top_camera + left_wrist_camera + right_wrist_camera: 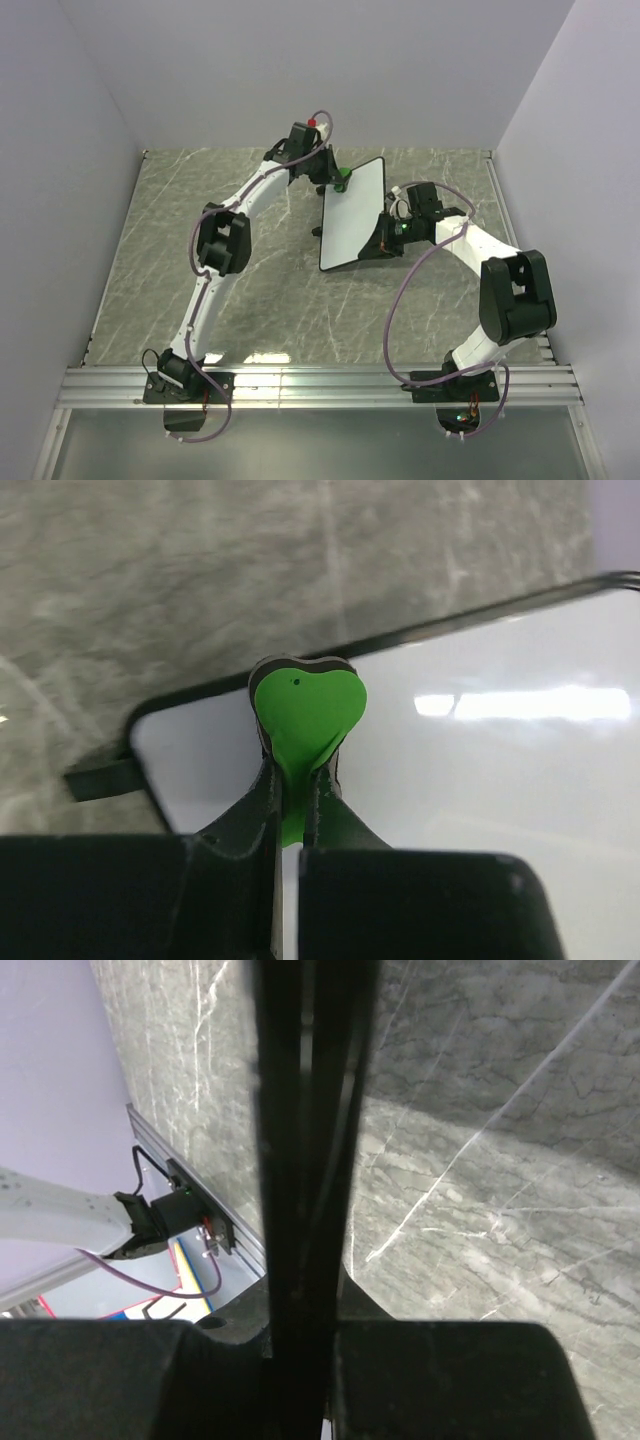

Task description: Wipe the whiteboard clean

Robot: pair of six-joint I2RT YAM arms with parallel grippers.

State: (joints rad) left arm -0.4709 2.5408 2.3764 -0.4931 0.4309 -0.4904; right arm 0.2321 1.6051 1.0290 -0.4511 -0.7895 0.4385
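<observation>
Top external view: board looks clean, eraser block parked at its upper corner.
Whiteboard (352,215) sits askew at centre frame on the table (180,200), with no marks I can spot, so by my read little or nothing is left to rub off. Left gripper (336,180) pinches the green block (305,715) over the board's upper corner; right gripper (385,243) is clamped on the board's right edge. Count: one board, one block, two grippers.
</observation>
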